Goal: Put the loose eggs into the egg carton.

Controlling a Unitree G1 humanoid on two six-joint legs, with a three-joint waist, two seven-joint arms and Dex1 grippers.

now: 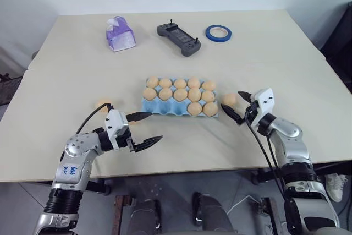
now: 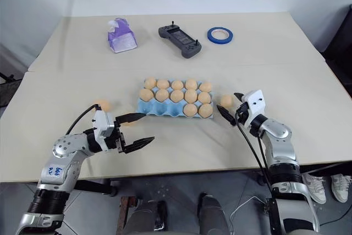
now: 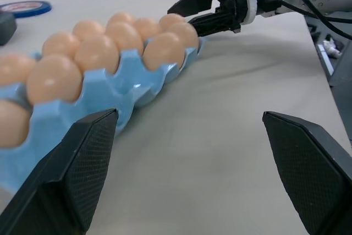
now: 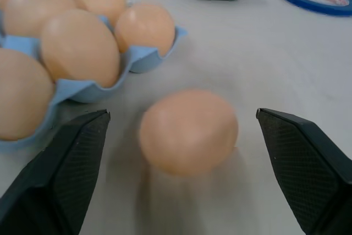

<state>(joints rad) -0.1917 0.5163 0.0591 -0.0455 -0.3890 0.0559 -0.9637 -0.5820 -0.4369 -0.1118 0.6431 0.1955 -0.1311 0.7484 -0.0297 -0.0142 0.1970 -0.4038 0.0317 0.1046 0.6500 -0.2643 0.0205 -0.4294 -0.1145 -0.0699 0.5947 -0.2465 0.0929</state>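
Lining up the right gripper (image 1: pixel 240 107), jaws spread wide and empty, level with the loose egg (image 1: pixel 229 99) lying on the table (image 1: pixel 286 59) just beside the carton's (image 1: pixel 147 107) right end, presumably to close on it from either side. Keeping the left gripper (image 1: pixel 145 130) low in front of the carton's near-left corner, likewise wide open and holding nothing, with a second egg (image 1: pixel 103 104) waiting apart on the carton's left. Finding most pockets filled but near-row cups on the left looking free, and leaving bare tabletop along the near edge for approach
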